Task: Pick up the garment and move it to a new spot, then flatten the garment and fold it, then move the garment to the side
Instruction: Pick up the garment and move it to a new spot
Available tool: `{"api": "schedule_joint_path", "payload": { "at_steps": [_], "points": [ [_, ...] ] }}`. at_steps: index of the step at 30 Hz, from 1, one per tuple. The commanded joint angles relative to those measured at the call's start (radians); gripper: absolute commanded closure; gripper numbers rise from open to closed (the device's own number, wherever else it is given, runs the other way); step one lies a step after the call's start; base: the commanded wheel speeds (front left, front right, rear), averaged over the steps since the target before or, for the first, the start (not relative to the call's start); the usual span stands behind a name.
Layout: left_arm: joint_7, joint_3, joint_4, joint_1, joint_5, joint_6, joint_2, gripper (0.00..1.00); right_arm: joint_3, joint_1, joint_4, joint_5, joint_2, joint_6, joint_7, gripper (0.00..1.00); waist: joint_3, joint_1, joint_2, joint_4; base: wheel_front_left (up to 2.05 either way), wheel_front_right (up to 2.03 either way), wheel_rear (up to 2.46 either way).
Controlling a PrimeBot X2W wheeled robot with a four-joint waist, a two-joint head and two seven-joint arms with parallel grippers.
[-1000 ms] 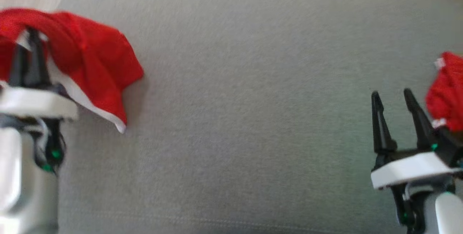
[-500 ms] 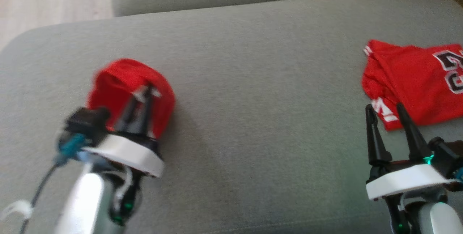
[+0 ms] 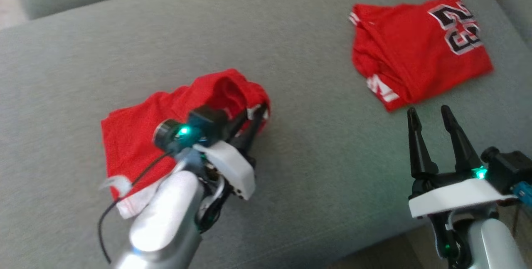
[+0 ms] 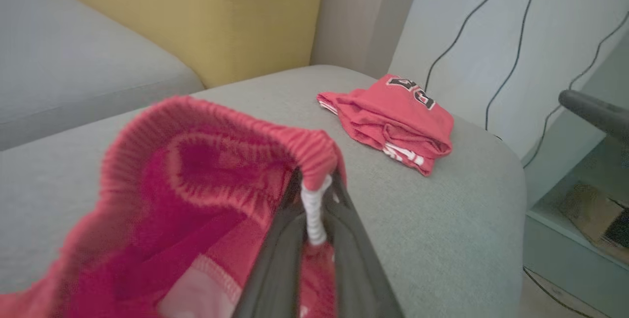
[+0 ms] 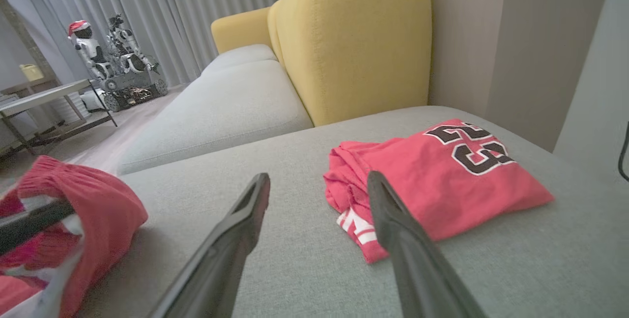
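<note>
Saw red shorts [image 3: 137,136] heaped left of centre on the grey sofa seat [image 3: 316,152], white hem trim [image 3: 133,206] nearest the camera. Found the left pincer [image 3: 254,115] clamped together on their ribbed waistband [image 4: 221,111], a white part of the band caught between the fingers, that edge raised and the rest lying on the cushion. Found the right pincer [image 3: 428,112] spread apart and holding nothing, hovering near the seat's front edge. Saw beyond it, well apart from the shorts, a folded red jersey [image 3: 415,48] numbered 23.
</note>
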Motion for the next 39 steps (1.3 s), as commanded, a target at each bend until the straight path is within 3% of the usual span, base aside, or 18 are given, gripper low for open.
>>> {"api": "schedule_joint_path", "payload": {
  "at_steps": [1, 7, 8, 9, 10, 17, 20, 31, 39],
  "points": [
    [-0.009, 0.015, -0.016, -0.044, -0.005, -0.005, 0.000, 1.00, 0.026, -0.031, -0.028, 0.008, -0.005, -0.001, -0.012, 0.00, 0.041, 0.0000, 0.0000, -0.049, 0.00, 0.00, 0.00],
    [-0.044, -0.095, 0.114, -0.095, -0.033, -0.012, -0.009, 1.00, 0.027, -0.036, -0.001, 0.022, -0.005, -0.001, -0.035, 0.00, 0.060, 0.0000, 0.0000, -0.076, 0.00, 0.00, 0.00],
    [-0.052, -0.110, 0.129, -0.098, -0.040, -0.013, -0.009, 0.70, 0.025, -0.036, 0.002, 0.022, -0.005, -0.001, -0.038, 0.00, 0.058, 0.0000, 0.0000, -0.074, 0.00, 0.00, 0.00],
    [-0.066, -0.122, 0.138, -0.101, -0.046, -0.013, -0.010, 0.29, 0.023, -0.035, 0.006, 0.022, -0.005, -0.001, -0.039, 0.00, 0.055, 0.0000, 0.0000, -0.070, 0.00, 0.00, 0.00],
    [-0.080, -0.135, 0.145, -0.103, -0.052, -0.014, -0.010, 0.00, 0.020, -0.035, 0.009, 0.021, -0.005, -0.001, -0.040, 0.00, 0.050, 0.0000, 0.0000, -0.063, 0.00, 0.00, 0.00],
    [-0.160, -0.177, 0.117, -0.078, -0.088, -0.013, -0.012, 0.00, 0.013, -0.029, 0.012, 0.000, -0.005, -0.001, -0.027, 0.00, -0.011, 0.0000, 0.0000, 0.018, 0.00, 0.00, 0.00],
    [-0.179, -0.151, 0.068, -0.052, -0.095, 0.015, -0.012, 0.00, 0.009, -0.022, 0.006, -0.012, -0.005, -0.001, -0.015, 0.00, -0.042, 0.0000, 0.0000, 0.061, 0.00, 0.00, 0.00],
    [-0.190, 0.083, -0.142, 0.085, -0.077, 0.154, 0.062, 0.00, 0.001, 0.017, -0.029, -0.058, -0.005, -0.001, 0.036, 0.00, -0.125, 0.0000, 0.0000, 0.213, 0.00, 0.00, 0.00],
    [-0.190, 0.217, -0.173, 0.186, -0.074, 0.179, 0.133, 0.00, -0.007, 0.043, -0.041, -0.078, -0.005, -0.001, 0.061, 0.00, -0.161, 0.0000, 0.0000, 0.285, 0.00, 0.00, 0.00]
  ]
}}
